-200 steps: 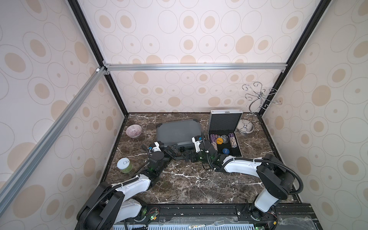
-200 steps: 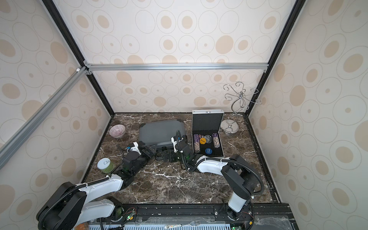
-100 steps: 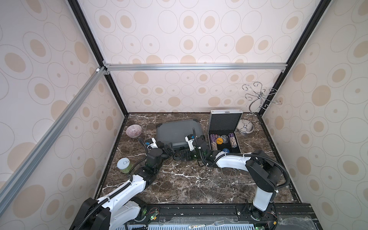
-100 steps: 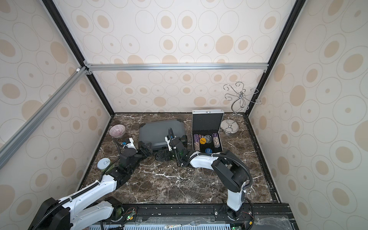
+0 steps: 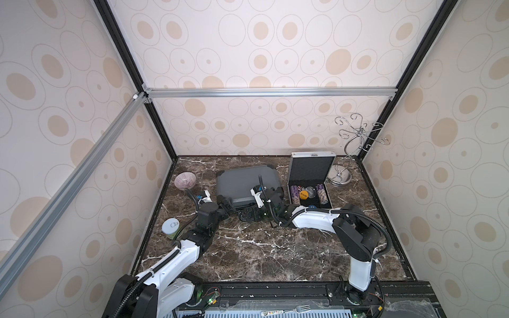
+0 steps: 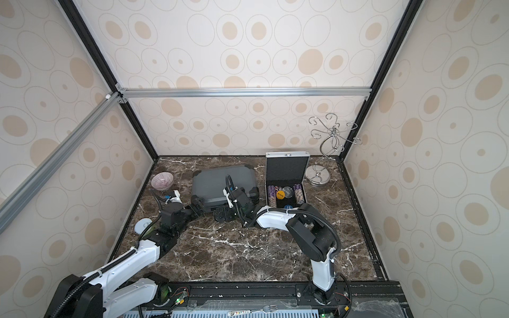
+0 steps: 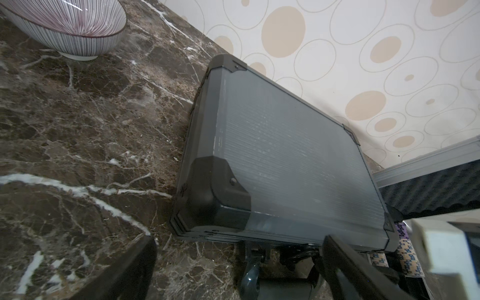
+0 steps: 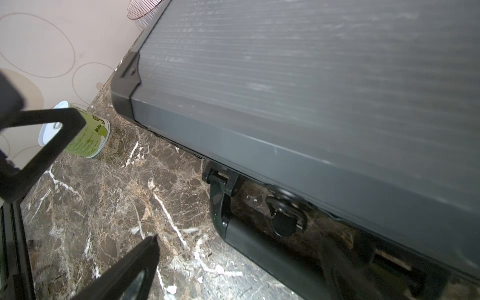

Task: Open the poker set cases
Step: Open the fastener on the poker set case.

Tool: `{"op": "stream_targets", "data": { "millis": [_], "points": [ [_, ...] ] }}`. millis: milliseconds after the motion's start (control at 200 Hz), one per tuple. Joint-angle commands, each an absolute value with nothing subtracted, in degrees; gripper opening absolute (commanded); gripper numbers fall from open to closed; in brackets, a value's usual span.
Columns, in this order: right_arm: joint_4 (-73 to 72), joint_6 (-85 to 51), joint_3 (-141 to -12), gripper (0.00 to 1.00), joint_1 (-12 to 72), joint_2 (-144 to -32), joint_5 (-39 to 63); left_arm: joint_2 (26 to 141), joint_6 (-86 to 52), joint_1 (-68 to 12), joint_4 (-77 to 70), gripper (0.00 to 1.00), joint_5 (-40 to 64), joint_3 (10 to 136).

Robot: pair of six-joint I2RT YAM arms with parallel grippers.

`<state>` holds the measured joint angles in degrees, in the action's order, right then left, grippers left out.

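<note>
The dark grey poker set case [image 5: 245,183] [image 6: 220,183] lies flat in mid-table with its lid down. Its black handle [image 8: 259,241] and a latch [image 8: 284,220] face the arms. The silver case [image 5: 311,168] [image 6: 286,168] stands open to its right, lid upright, chips inside. My left gripper [image 5: 227,206] [image 7: 239,265] is open at the grey case's front left corner, holding nothing. My right gripper [image 5: 250,214] [image 8: 233,259] is open around the handle, one finger [image 8: 124,270] over the bare marble.
A striped bowl [image 5: 185,180] [image 7: 65,23] sits left of the grey case near the left wall. A green can [image 5: 170,228] [image 8: 85,140] stands nearer the front on the left. A chrome wire stand [image 5: 349,154] fills the back right corner. A fork [image 5: 298,309] lies on the front rail.
My right gripper has slid left along the grey case's front to the handle, its elbow drawing in. My left arm has stretched out, its gripper staying near the case's front left corner.
</note>
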<state>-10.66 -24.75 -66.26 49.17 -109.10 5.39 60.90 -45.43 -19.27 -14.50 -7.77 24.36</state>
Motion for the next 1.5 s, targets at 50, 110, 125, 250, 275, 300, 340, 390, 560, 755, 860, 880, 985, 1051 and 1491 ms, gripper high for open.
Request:
{"op": "stream_targets", "data": {
  "millis": [50, 110, 125, 250, 275, 300, 340, 390, 560, 755, 860, 880, 985, 1051, 1491],
  "points": [
    [-8.4, -22.7, -68.6, 0.99, 50.1, -110.6, 4.1, 64.3, -41.6, -16.7, -15.7, 1.0, -4.1, 26.7],
    [-8.2, -22.3, -69.0, 0.99, 50.3, -110.7, 3.8, 66.1, -40.7, -16.2, -17.3, 1.0, -3.0, 27.4],
    [-8.1, -22.2, -69.2, 0.99, 50.4, -110.7, 3.6, 66.6, -40.4, -16.0, -17.3, 1.0, -2.7, 27.6],
    [-7.6, -21.4, -69.9, 0.99, 50.8, -111.0, 3.1, 70.3, -39.0, -15.0, -17.5, 1.0, -0.8, 29.0],
    [-7.3, -21.2, -70.1, 0.99, 50.8, -111.1, 3.0, 70.8, -38.9, -14.7, -17.6, 1.0, -0.6, 29.3],
    [-7.0, -21.1, -70.3, 0.99, 50.9, -111.3, 2.9, 71.3, -38.7, -14.6, -17.6, 1.0, -0.3, 29.4],
    [-6.6, -20.9, -70.5, 0.99, 51.0, -111.4, 2.6, 71.8, -38.3, -14.3, -18.1, 1.0, 0.1, 29.5],
    [-6.4, -20.7, -70.7, 0.99, 51.2, -111.6, 2.4, 72.2, -37.9, -13.9, -18.4, 1.0, 0.2, 29.5],
    [-5.8, -19.7, -71.2, 0.99, 51.7, -111.9, 2.1, 74.7, -38.2, -12.5, -18.4, 1.0, 0.0, 28.5],
    [-8.5, -18.8, -69.7, 0.99, 52.3, -111.0, 3.5, 78.2, -40.5, -11.4, -19.8, 0.97, 1.3, 25.9],
    [-8.9, -18.0, -69.3, 0.99, 52.7, -110.4, 3.8, 78.8, -41.2, -11.0, -21.0, 0.96, 1.9, 24.5],
    [-8.9, -17.6, -69.3, 0.99, 52.9, -110.3, 3.8, 78.8, -41.3, -10.9, -21.1, 0.95, 2.0, 24.4],
    [-8.3, -16.6, -69.3, 0.99, 53.4, -110.3, 3.8, 78.9, -41.3, -10.7, -21.0, 0.94, 2.5, 23.9],
    [-7.8, -16.4, -69.2, 0.99, 53.7, -110.2, 3.6, 78.8, -41.6, -10.5, -21.3, 0.94, 2.6, 23.5],
    [-4.1, -19.3, -67.5, 0.99, 53.6, -109.3, -7.3, 78.8, -42.1, -9.6, -22.5, 0.94, 3.8, 22.9]
  ]
}}
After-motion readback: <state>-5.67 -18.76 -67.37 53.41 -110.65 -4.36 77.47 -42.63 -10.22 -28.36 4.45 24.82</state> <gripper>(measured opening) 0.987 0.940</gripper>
